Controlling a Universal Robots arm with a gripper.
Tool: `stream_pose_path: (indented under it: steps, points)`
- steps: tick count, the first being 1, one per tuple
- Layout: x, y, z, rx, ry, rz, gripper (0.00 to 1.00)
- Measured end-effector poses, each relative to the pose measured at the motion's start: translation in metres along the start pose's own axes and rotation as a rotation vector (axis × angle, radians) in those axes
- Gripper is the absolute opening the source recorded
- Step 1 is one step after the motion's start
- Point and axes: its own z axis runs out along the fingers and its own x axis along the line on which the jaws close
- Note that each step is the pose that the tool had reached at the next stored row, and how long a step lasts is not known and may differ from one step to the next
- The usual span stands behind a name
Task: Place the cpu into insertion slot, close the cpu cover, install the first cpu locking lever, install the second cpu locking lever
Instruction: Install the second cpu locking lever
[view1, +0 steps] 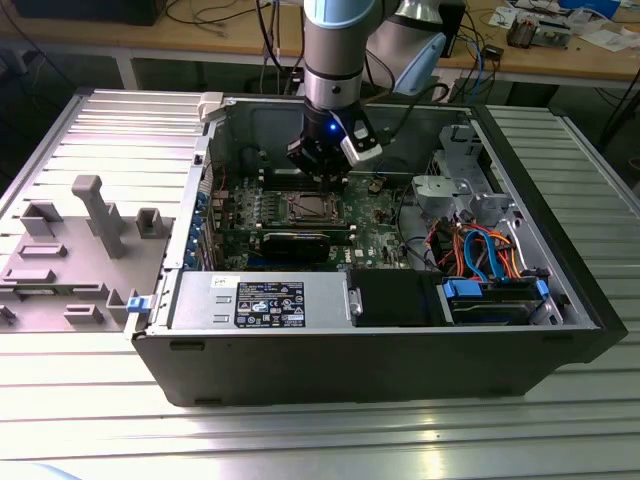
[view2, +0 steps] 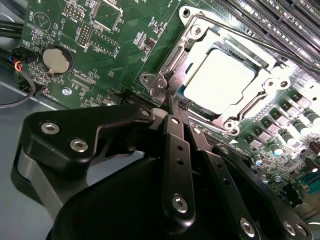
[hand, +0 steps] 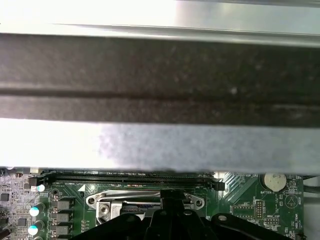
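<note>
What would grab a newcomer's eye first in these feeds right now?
Probably the gripper, its black fingers closed together at the edge of the cpu cover in the second wrist view. Next, the bright silvery cpu seated in the cover's window. In the exterior view, the arm reaches down into the open computer case.

One cpu (view2: 219, 83), one cpu cover (view2: 197, 47), one coin battery (view2: 54, 58).

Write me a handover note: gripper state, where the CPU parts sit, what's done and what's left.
Gripper: fingers together, holding nothing, tips at the socket's edge inside the open computer case.
cpu: seated in the socket on the motherboard.
cpu cover: down flat around the chip.
Done: chip placed, cover closed.
Left: I cannot tell whether either locking lever is latched; check both.
</note>
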Motion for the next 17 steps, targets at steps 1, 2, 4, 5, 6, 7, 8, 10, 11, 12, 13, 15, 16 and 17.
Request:
stream_pose_path:
  steps: [1, 2, 4, 5, 6, 7, 8, 10, 11, 12, 13, 15, 16, 17]
  points:
    - [0.0, 0.0, -0.0001, 0.0001, 0.0, 0.0, 0.11]
    - [0.0, 0.0, -0.0002, 0.0002, 0.0001, 0.0, 0.11]
    - [0.0, -0.0004, -0.0003, 0.0004, 0.0003, 0.0, 0.11]
    - [0.0, -0.0009, -0.0003, 0.0005, 0.0003, 0.0, 0.11]
    - [0.0001, -0.0022, -0.0003, 0.0002, 0.0002, 0.0, 0.11]
    - [0.0001, -0.0035, -0.0004, 0.0003, 0.0002, 0.0, 0.11]
    - [0.0002, -0.0064, -0.0006, 0.0003, 0.0002, 0.0, 0.11]
    - [0.0003, -0.0083, -0.0006, 0.0001, 0.0001, 0.0, 0.11]
    - [0.0003, -0.0085, -0.001, 0.0004, 0.0003, 0.0, 0.11]
    - [0.0003, -0.0085, -0.0017, 0.0004, 0.0002, 0.0, 0.11]
    - [0.0002, -0.0084, -0.0028, 0.0002, 0.0002, 0.0, 0.11]
    - [0.0001, -0.0083, -0.0055, 0.0003, 0.0002, 0.0, 0.11]
    - [0.0001, -0.0082, -0.0068, 0.0003, 0.0002, 0.0, 0.11]
    - [0.0, -0.0081, -0.0089, 0.0002, 0.0001, 0.0, 0.11]
